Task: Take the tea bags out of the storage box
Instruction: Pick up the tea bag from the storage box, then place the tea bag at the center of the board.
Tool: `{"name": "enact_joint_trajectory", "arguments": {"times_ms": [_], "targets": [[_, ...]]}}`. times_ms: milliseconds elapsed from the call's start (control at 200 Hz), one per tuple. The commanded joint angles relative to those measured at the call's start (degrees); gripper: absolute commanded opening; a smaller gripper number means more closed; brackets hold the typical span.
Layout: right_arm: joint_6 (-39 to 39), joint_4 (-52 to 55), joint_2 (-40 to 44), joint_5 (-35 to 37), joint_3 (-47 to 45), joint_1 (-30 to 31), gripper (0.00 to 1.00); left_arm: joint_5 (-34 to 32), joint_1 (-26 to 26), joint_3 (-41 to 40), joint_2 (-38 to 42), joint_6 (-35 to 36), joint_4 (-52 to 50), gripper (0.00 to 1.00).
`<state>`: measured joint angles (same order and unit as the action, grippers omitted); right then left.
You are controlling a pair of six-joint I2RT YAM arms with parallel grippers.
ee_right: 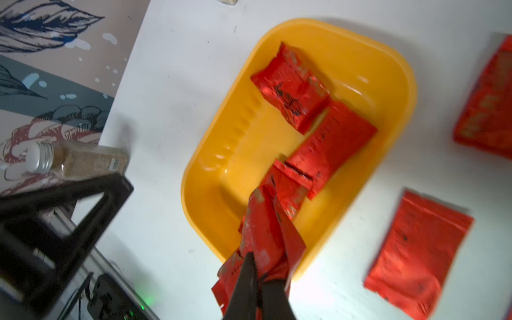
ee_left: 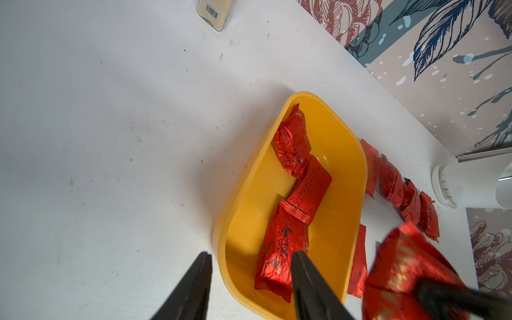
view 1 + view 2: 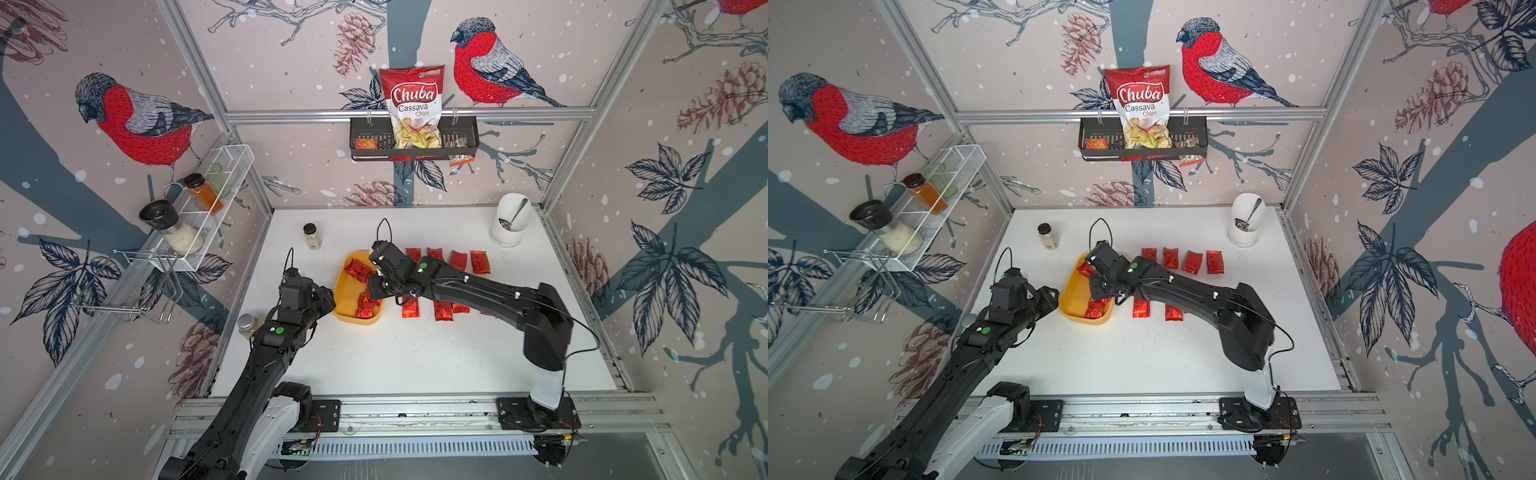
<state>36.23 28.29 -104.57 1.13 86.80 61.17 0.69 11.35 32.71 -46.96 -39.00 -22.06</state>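
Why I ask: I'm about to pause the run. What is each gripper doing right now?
Left gripper: open, holding nothing.
Right gripper: shut on a tea bag.

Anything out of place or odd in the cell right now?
One thing: a small snack packet hangs below the black wire basket on the back wall, poking out under its right end instead of sitting inside. The tea bags on the table lie in neat rows.
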Motion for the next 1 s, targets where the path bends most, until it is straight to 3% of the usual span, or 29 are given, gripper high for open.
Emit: {"name": "enact_joint_trajectory", "arguments": {"times_ms": [0,245,505,820,991], "targets": [[4.6,-7.0,7.9,-0.1,-12.2,0.8,0.09,0.6,2.0,0.3,-1.2,-1.2,1.6,0.51],[12.9,-21.8,18.0,-4.0,-37.8,2.4,0.08,-1.4,8.0,0.3,-3.5,-3.9,2.7,0.50],[14.5,-28.9,16.7,-4.2,-45.1,1.2,0.10,-3.1,11.9,0.2,-4.8,-5.4,2.8,0.50],[13.4,-28.4,15.4,-1.9,-47.1,0.0,0.50,-3.1,13.0,-0.2,-8.0,-5.4,4.3,0.51],[12.6,-24.9,19.7,-0.2,-46.1,-0.1,0.70,-4.1,13.3,2.3,-12.1,-3.4,3.3,0.51]]}}
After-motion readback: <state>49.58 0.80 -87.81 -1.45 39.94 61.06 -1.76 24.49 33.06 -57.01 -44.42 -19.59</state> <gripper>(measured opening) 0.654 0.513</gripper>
